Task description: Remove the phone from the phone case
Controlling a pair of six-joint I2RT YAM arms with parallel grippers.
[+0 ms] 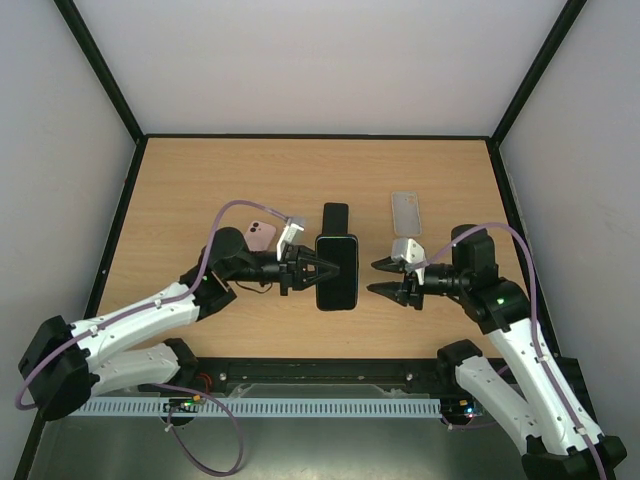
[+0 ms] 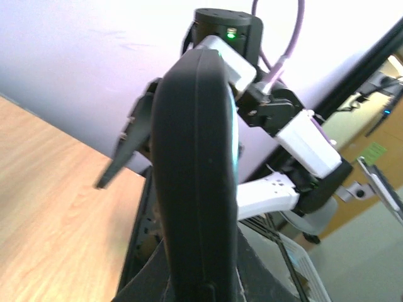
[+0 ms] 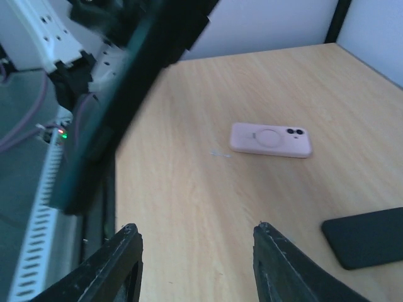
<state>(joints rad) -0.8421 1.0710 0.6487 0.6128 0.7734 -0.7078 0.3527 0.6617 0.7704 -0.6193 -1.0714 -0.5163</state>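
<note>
A black phone in its dark phone case (image 1: 337, 272) is held above the table, screen up in the top view. My left gripper (image 1: 316, 268) is shut on its left edge. In the left wrist view the case's black back (image 2: 195, 157) fills the middle, with my left gripper (image 2: 201, 277) clamped on it at the bottom. My right gripper (image 1: 375, 278) stands open just right of the phone, apart from it. In the right wrist view that gripper (image 3: 196, 228) has only bare table between its fingers, and the phone (image 3: 119, 100) slants across the upper left.
A pink phone lies on the table behind my left wrist. A flat black item (image 1: 335, 215) (image 3: 368, 236) lies just beyond the held phone. A clear case (image 1: 405, 212) lies at the back right. Walls enclose the table.
</note>
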